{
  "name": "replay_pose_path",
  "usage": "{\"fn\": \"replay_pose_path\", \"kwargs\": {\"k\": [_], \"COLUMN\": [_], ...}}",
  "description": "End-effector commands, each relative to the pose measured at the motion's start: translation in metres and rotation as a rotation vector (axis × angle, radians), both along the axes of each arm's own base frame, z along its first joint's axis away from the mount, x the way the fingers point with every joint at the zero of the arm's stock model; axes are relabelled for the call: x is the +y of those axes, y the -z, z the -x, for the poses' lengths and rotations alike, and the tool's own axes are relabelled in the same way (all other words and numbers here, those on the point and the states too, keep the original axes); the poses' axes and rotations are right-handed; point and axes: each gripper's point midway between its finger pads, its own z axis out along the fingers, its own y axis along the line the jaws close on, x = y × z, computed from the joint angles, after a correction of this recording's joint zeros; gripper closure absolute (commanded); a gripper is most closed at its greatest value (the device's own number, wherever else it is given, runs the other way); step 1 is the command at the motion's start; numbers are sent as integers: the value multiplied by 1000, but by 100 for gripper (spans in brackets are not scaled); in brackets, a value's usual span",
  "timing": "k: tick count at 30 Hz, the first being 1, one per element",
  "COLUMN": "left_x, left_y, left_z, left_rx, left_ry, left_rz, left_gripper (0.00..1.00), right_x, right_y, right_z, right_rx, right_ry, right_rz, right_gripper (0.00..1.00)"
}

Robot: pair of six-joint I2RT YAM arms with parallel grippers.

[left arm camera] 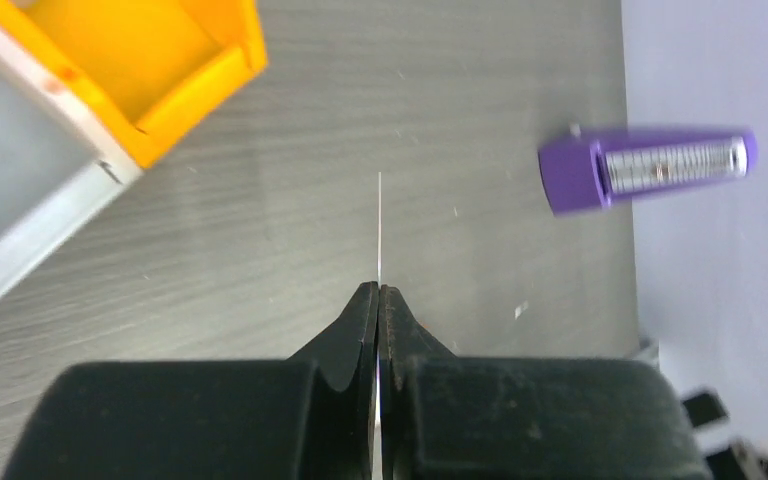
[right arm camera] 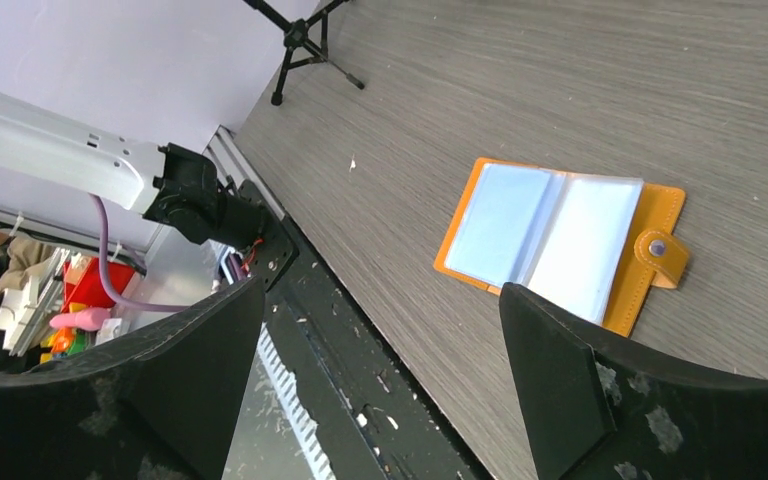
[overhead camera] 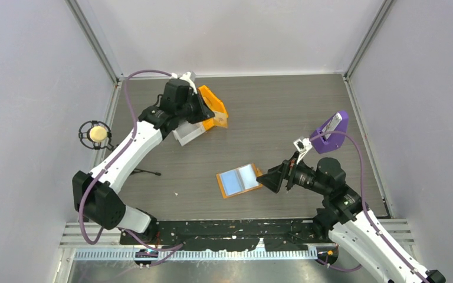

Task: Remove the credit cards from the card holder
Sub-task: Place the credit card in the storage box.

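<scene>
1. The card holder [overhead camera: 240, 180] [right arm camera: 560, 245] lies flat and open on the tabletop [overhead camera: 271, 106], close to the near edge and about midway between the left and right edges. Its two light blue pocket panels [right arm camera: 525, 230] face up inside the orange cover. A snap tab [right arm camera: 660, 257] sticks out from one short side. I cannot tell whether any cards sit in the pockets.
2. My right end effector [overhead camera: 265, 177] [right arm camera: 380, 300] hovers just to the right of the card holder and does not touch it. Its fingers [right arm camera: 550, 380] are spread wide, and nothing is between them.
3. My left end effector [overhead camera: 200, 109] [left arm camera: 379, 290] is well apart from the card holder, up near the far left corner. Its fingers are pressed together on a thin card [left arm camera: 379, 230]. My wrist camera sees the card only edge-on, as a pale line standing out past the fingertips, so I cannot read its face.
4. Just beside that end effector sits an orange bin [overhead camera: 217, 109] [left arm camera: 160, 70]. A pale, translucent tray [overhead camera: 187, 134] [left arm camera: 20, 200] stands against its left side.
5. A purple stand [overhead camera: 332, 135] [left arm camera: 650, 165] is near the right edge, farther back than the card holder. It holds a light, flat piece [overhead camera: 330, 125] tilted in its slot.
6. At the left edge a round microphone [overhead camera: 97, 134] sits in a black ring mount. A small black tripod [overhead camera: 144, 172] [right arm camera: 305, 40] stands on the tabletop near the left arm.
</scene>
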Motion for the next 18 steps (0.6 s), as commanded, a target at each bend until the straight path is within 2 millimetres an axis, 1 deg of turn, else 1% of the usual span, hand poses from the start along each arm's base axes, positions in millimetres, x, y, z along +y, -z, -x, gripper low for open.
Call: {"fn": "replay_pose_path", "kwargs": {"k": [1, 4, 6, 10, 12, 18], "left_x": [42, 67, 76, 86, 88, 90], "left_y": [-41, -36, -34, -27, -19, 0], "left_z": [-61, -82, -94, -115, -124, -150], "left_rx": [-166, -179, -193, -196, -184, -167], "left_ry": [-307, -443, -495, -572, -598, -640], "left_rz": [70, 40, 23, 16, 21, 11], "left_gripper": [100, 100, 100, 100, 100, 100], "right_x": [-7, -9, -10, -10, -9, -6], "right_y": [-14, -12, -13, -16, -16, -6], "right_z": [-5, -4, -4, -6, -7, -10], "right_rx": [-51, -51, -57, -66, -61, -37], "right_ry": [45, 39, 42, 50, 48, 37], "right_rz": [8, 30, 40, 44, 48, 66], "right_gripper": [5, 5, 5, 5, 5, 5]}}
